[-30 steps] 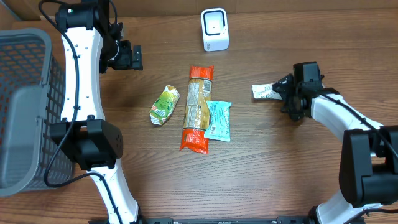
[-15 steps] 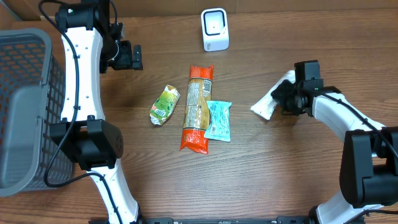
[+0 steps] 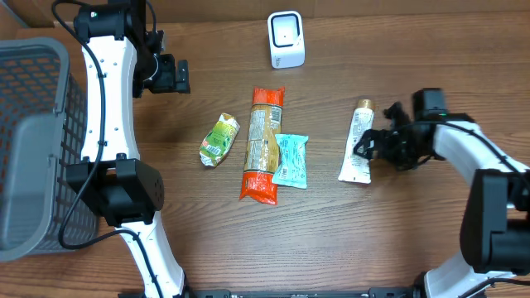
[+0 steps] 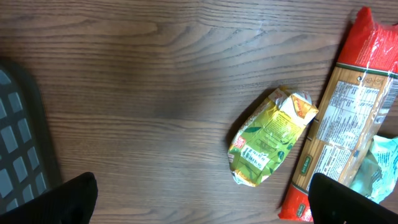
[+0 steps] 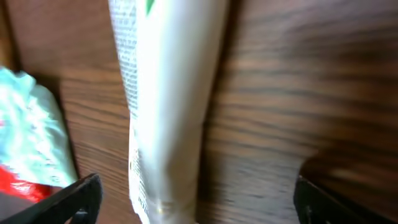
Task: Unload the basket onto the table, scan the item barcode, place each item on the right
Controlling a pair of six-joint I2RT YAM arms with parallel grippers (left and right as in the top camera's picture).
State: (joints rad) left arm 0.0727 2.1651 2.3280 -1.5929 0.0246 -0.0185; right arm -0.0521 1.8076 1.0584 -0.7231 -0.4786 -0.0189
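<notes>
Wood-grain table (image 3: 397, 240) beneath white, gold-capped, printed tube (image 3: 358, 151)

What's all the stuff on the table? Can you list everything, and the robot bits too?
scanner: 1, white, top middle
basket: 1, grey, far left
small packet: 1, green and yellow, left of the long packet
long packet: 1, orange-red, middle
flat packet: 1, pale teal, against the long packet's right side
tube: 1, white, gold cap, right of middle
table: 1, brown wood
left gripper: 1, black, open, top left
right gripper: 1, black, open, at the tube
</notes>
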